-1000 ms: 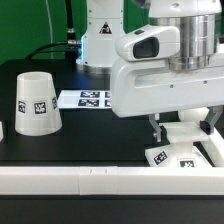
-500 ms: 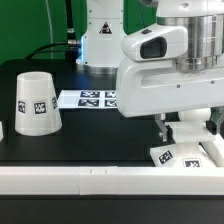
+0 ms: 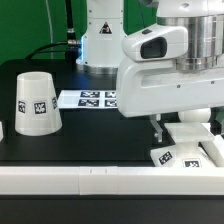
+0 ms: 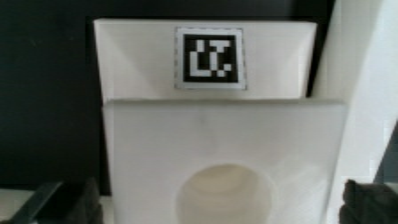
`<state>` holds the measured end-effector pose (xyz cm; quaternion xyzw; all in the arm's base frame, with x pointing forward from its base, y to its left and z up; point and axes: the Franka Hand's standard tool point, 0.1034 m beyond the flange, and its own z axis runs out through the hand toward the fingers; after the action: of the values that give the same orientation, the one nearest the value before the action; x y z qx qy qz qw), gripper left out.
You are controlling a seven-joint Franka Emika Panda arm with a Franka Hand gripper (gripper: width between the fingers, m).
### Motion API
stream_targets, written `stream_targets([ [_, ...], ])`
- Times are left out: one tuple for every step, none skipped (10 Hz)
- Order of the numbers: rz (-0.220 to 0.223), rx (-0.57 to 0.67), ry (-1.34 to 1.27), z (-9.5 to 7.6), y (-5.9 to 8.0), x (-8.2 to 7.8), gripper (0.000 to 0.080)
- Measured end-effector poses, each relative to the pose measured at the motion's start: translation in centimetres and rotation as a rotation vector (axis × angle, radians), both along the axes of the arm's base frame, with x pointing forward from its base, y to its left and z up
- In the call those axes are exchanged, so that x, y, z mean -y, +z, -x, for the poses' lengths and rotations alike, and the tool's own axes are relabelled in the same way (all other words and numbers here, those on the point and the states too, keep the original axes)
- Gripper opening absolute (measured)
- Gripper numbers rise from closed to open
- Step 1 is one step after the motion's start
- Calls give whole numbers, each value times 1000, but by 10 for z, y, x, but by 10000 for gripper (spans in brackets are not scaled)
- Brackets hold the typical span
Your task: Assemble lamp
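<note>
The lamp base [image 3: 186, 156] is a flat white square part with tags, lying at the front of the exterior view's right. In the wrist view the base [image 4: 222, 120] fills the picture, with one tag and a round socket hollow [image 4: 228, 190]. My gripper [image 3: 183, 132] hangs over it, open. One dark finger [image 4: 71, 203] stands on each side of the base with a gap, gripping nothing. The tapered shade [image 3: 35, 102] stands mouth down at the exterior view's left, far from the gripper. The bulb shows partly behind my gripper in the exterior view.
The marker board [image 3: 88, 98] lies flat at the back middle. A long white border rail [image 3: 80, 181] runs along the front edge, close to the base. A small white piece [image 3: 2, 128] is cut off at the exterior view's left edge.
The arm has shifted a little to the exterior view's right and now holds still over the base. The shade has not moved, but the base has shifted a little right.
</note>
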<state>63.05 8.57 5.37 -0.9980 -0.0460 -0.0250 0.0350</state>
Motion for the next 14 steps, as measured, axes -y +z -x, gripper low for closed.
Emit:
stream_targets([
  [0,4,9,1,1,1,693],
  [3,14,34,11,5,4,693],
  [7,10,38,25,10,7,698],
  [6,1,38,37,15,8,698],
  [7,-5,36,49,22,9,698],
  [9,-9,43,59,27,7,698],
  [8,-16,21,70,32,2,698],
  [6,-27,-2,84,35,-10,698],
  [2,-41,-39,95,33,-27,698],
  [-1,-47,-51,100,30,-38,698],
  [-10,-48,-58,102,28,-41,698],
  [-9,-45,-57,100,28,-38,698],
  [-7,-55,-56,102,28,-38,698],
  [-6,-63,-56,102,28,-38,698],
])
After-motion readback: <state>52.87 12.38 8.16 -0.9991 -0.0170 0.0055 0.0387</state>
